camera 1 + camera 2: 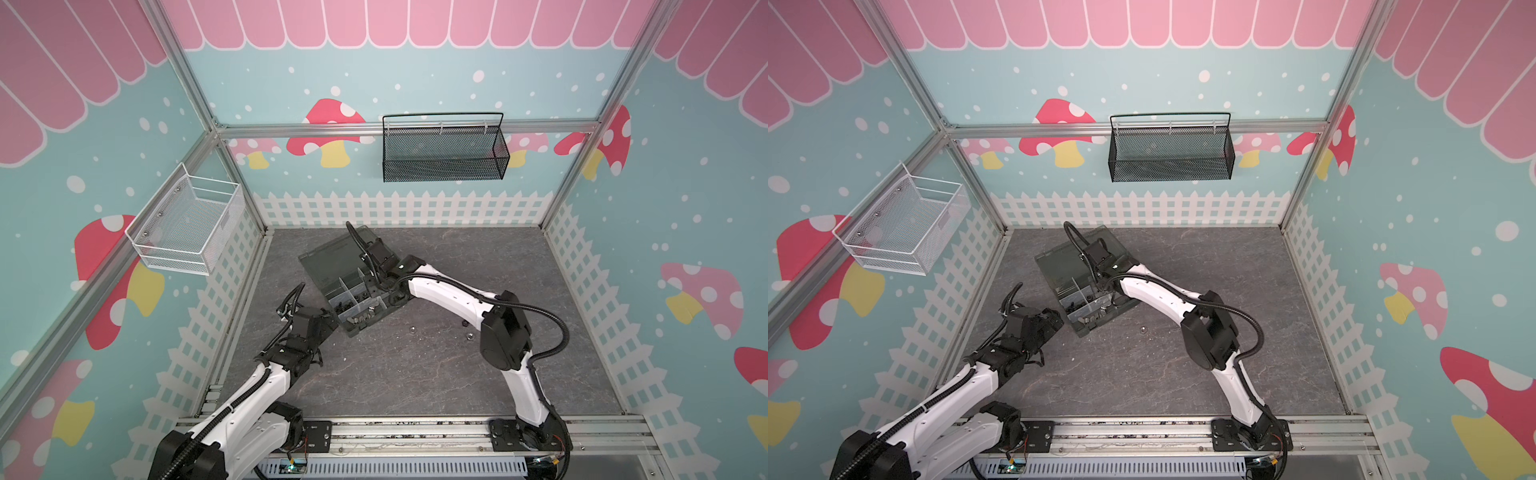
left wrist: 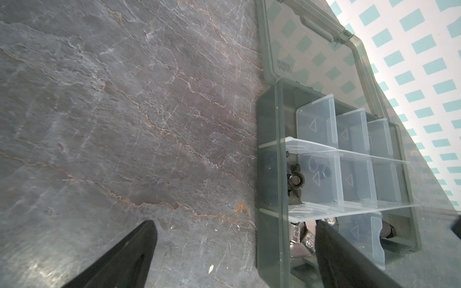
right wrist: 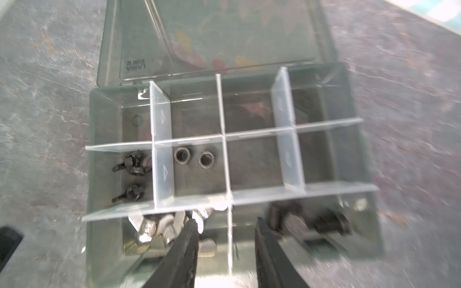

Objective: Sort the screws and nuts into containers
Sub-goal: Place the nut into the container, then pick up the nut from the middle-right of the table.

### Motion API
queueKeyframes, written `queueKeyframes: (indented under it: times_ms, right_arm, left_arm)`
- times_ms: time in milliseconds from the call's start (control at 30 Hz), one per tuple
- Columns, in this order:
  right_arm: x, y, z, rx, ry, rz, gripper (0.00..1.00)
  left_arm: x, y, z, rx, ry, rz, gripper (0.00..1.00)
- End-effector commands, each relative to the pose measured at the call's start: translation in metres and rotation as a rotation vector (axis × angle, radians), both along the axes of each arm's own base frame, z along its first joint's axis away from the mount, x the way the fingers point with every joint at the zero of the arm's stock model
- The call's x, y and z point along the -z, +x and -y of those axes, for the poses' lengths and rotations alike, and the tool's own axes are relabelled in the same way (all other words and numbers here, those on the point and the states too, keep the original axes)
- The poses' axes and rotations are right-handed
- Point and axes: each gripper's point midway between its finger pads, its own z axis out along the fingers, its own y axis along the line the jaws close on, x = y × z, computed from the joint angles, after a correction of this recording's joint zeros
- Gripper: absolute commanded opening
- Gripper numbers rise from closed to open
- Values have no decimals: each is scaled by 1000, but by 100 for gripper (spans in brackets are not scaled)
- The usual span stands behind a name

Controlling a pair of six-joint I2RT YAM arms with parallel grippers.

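Organizer box (image 3: 104, 174): right gripper (image 3: 225, 232) jaws apart, empty over the near compartments, drop looks done; left gripper (image 2: 234, 239) jaws wide apart beside the box; next, fetch a loose nut (image 1: 413, 331) off the table.

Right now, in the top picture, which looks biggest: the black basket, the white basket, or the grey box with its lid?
1. white basket
2. black basket: nearly as big, but it hangs farther from the camera, so I'm unsure of these two.
3. grey box: smallest, partly hidden by the right arm.
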Motion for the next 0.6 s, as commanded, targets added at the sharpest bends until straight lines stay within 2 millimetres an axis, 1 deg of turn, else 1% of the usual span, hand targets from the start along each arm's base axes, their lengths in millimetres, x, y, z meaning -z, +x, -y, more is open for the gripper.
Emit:
queueKeyframes:
  times_ms: [0,33,67,200,233,267,400,500,567]
  right_arm:
    - [2,-8,49,135,-4,-23,41]
    - [5,-13,61,162,-5,-34,42]
    - [-3,-19,79,198,16,-33,42]
    - [12,-43,147,338,24,-102,44]
    - [16,-48,161,368,36,-123,44]
    - [24,-56,178,400,40,-152,44]
    - [41,-81,240,530,65,-210,48]
    - [55,-96,276,612,85,-254,52]
    - [64,-102,290,641,91,-283,53]
  left_arm:
    - [-4,3,-3,-18,0,25,100]
    - [-4,3,-3,-17,-2,24,100]
    - [-4,3,-3,-16,-1,24,100]
    - [-5,5,-1,-3,3,21,100]
    - [-6,6,0,-1,1,22,100]
    - [-5,6,-1,-2,2,20,100]
    - [-5,6,1,6,-4,18,100]
    - [-2,5,1,7,-1,11,100]
    - [-1,4,1,10,-3,9,100]
